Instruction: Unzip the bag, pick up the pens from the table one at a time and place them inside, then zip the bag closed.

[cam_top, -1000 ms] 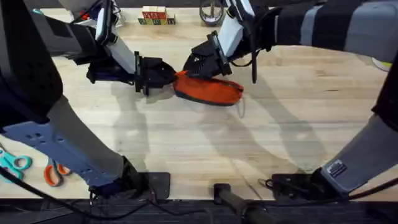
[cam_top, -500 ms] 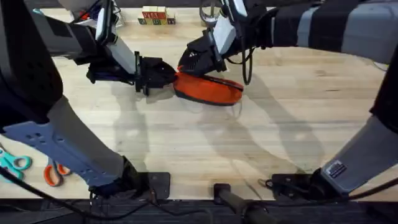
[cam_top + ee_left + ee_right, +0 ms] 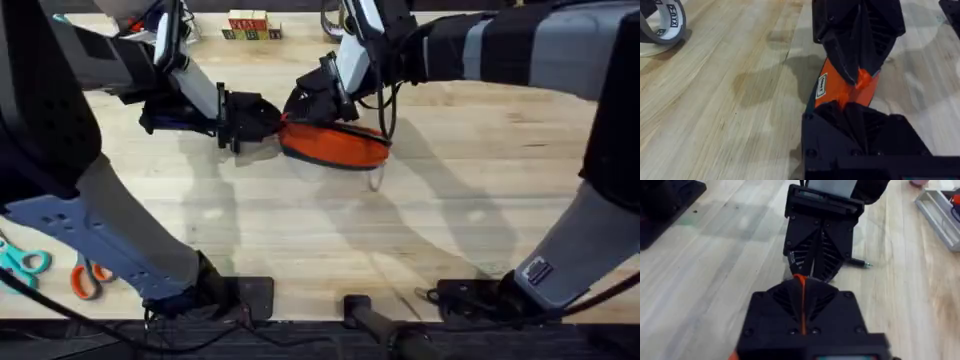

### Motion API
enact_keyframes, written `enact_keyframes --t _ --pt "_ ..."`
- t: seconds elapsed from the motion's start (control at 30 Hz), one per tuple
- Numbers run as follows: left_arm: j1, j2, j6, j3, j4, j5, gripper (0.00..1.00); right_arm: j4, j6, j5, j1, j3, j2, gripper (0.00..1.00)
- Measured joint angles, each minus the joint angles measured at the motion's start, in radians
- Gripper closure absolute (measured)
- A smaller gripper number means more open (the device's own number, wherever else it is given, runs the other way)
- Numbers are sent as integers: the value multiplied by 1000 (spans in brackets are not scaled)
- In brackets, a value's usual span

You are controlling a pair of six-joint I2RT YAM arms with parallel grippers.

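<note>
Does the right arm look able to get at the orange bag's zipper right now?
Probably yes. The right gripper sits at the bag's top edge, shut on a thin orange strip, likely the zipper pull. The left gripper clamps the bag's end beside it, leaving the top free.

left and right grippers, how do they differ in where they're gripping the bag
The left gripper reaches in low from the left and clamps the bag at its left end. The right gripper comes down from above and behind, its fingers pinched on a thin orange bit near the bag's top edge, close beside the left one. Both are black, shut on the bag, nearly meeting.
</note>
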Motion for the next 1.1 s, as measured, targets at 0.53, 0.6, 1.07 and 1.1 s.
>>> enact_keyframes --t 0.53,0.6,1.07,1.1 --pt "-2 0 0 0 0 1 959 -13 75 -6 5 0 0 54" --pt "-2 0 0 0 0 1 959 -16 80 -3 5 0 0 18" --pt "-2 0 0 0 0 1 959 -8 85 2 5 0 0 5" --pt "-2 0 0 0 0 1 959 -8 85 2 5 0 0 5"
